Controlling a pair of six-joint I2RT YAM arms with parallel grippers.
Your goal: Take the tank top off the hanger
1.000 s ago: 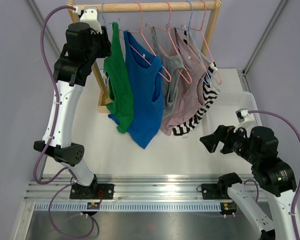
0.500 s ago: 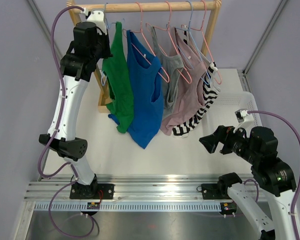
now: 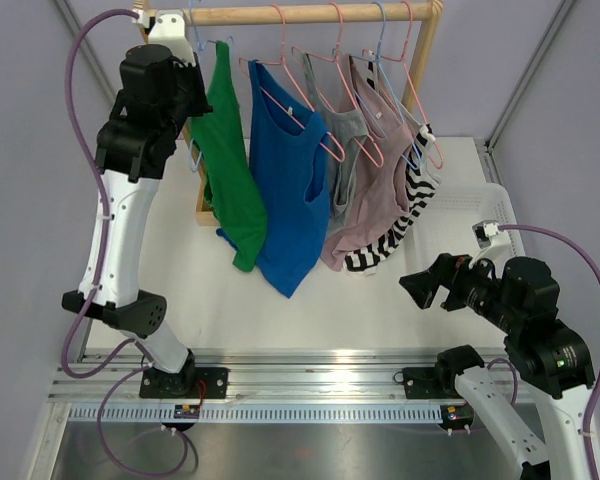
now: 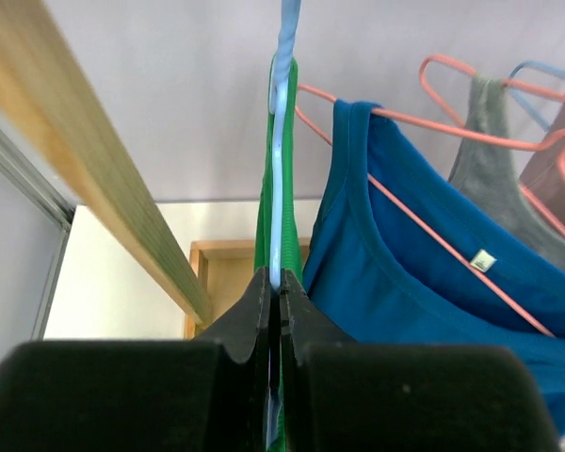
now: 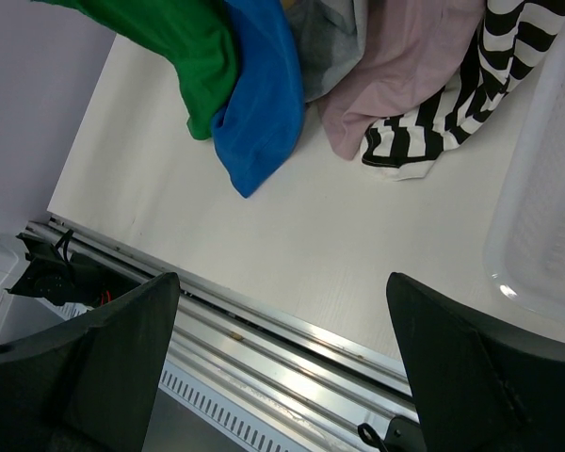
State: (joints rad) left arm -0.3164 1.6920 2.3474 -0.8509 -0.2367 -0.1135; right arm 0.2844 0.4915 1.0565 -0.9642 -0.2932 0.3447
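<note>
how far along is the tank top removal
Done: nothing is off yet. In hand: left gripper shut on the blue hanger carrying the green top. Left: probably lift the hanger off the rail and strip the top; right gripper is open, empty.

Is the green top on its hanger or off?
On. The green top hangs over the light blue hanger, and the left tool is shut on that hanger.

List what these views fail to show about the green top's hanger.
- Left wrist: hook of the light blue hanger cut off by the top edge; lower part covered by the left end effector.
- Top external: grip hidden behind the arm's wrist.
- Left wrist: label on the blue tank top, too small to read.
</note>
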